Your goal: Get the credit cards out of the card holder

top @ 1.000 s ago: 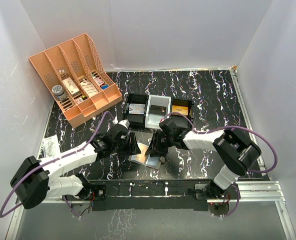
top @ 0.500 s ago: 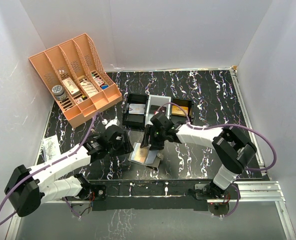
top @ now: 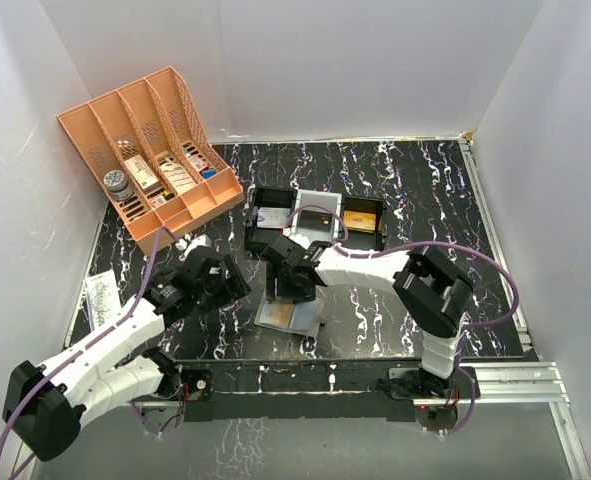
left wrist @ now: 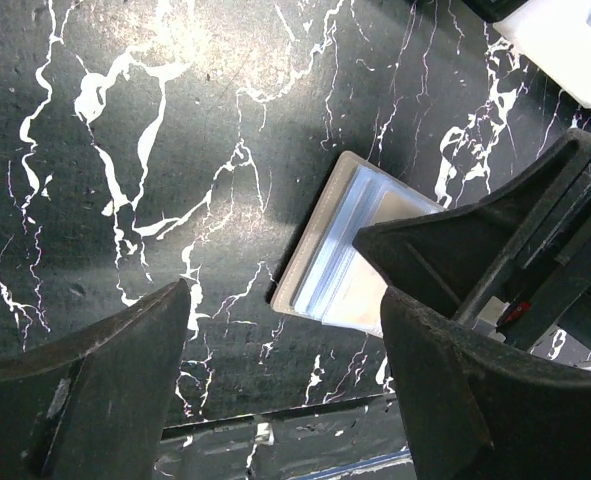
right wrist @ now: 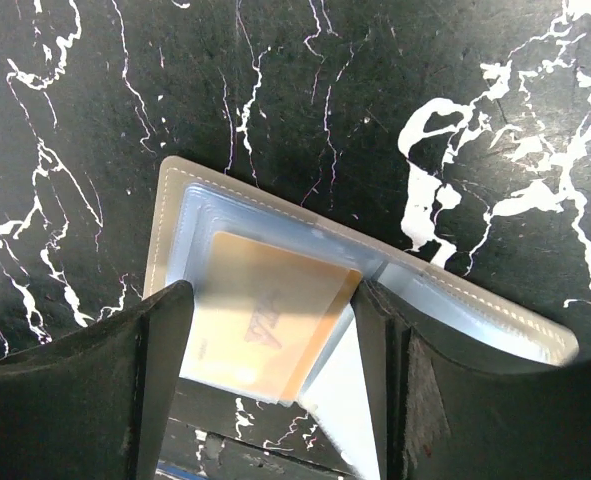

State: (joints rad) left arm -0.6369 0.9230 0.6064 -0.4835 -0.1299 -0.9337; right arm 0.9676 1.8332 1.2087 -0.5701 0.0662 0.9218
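My right gripper (right wrist: pixel 275 290) hangs over the card holder (right wrist: pixel 240 205). The holder lies opened flat on the black marbled table (top: pixel 425 200), near the front edge and just in front of the black tray (top: pixel 271 191). My fingers there are spread wide, one on each side of an orange card (right wrist: pixel 265 335) that lies slantwise on the grey-blue inside of the holder. The card fills nearly the whole gap between the two fingers (whether either pad touches its edge I cannot tell, nor whether the card sits in a slot or loose on top). A pale corner shows beside the card's lower right end, and I cannot make out what it is.

My left gripper (left wrist: pixel 285 292) is off to the left of the holder, low over the table. Its fingers are spread too, with only the table and the holder's edge showing between them. From its camera I see the holder's left part, with my right gripper's black body covering the rest.

In the tray, the left compartment holds a grey card (top: pixel 268 217), the middle one something dark, and the right one an amber card (top: pixel 361 217). The orange organiser (top: pixel 190 212) stands towards the far left corner, well apart from both grippers
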